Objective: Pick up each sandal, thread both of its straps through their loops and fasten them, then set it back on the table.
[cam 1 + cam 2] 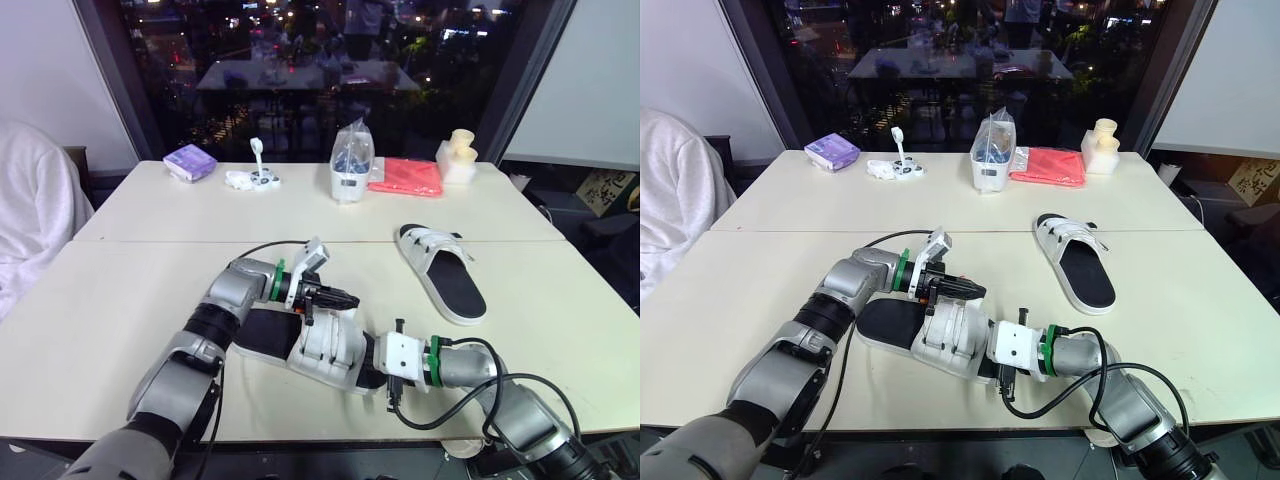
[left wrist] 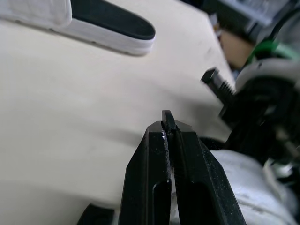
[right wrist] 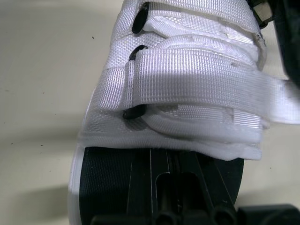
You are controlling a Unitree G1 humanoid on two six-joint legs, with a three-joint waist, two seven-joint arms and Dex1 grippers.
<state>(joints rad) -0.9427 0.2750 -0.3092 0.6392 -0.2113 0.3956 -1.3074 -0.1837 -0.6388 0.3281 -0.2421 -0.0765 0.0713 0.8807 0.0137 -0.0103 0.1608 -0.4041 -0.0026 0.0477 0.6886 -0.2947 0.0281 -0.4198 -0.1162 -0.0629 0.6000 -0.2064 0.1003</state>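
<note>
The near sandal, black footbed with white straps, lies at the table's front middle. My right gripper is shut on its toe end, and in the right wrist view its fingers lie along the footbed under the two white straps. My left gripper is shut and hovers at the upper strap's far side. Its fingertips press together, and I cannot tell if a strap end is pinched. The second sandal lies flat farther right, apart from both grippers.
Along the far table edge sit a purple pack, a small white object, a clear bag in a white holder, a red cloth and cream cups. A white garment on a chair shows at the left edge.
</note>
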